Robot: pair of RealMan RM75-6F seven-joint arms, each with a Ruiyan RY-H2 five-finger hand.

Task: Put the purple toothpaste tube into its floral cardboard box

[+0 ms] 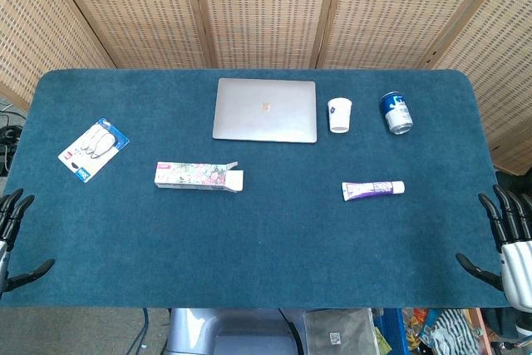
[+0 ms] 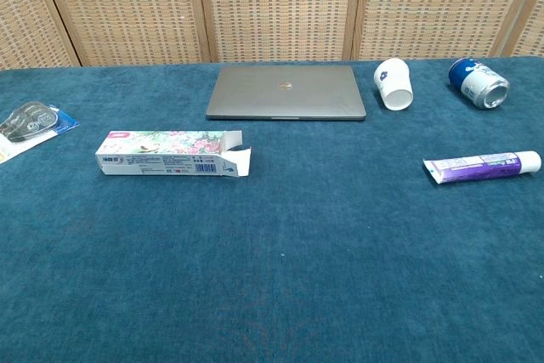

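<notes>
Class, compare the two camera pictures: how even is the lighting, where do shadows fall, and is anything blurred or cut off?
Head view: soft, even light, only faint shadows, and the open hands, left hand and right hand, are cropped at the edges. Chest view: the floral box and toothpaste tube are sharp with thin shadows, and neither hand shows.

Only the robot's two hands show, at the bottom corners of the head view; the chest view shows nothing of its body. The left hand (image 1: 14, 234) has slim black fingers (image 1: 10, 205) made of jointed segments, tapering to narrow tips, with a pale grey-white palm piece just visible at the frame edge. The right hand (image 1: 507, 239) matches it: glossy black segmented fingers (image 1: 492, 212) rising from a white, smooth-shelled palm block.
</notes>
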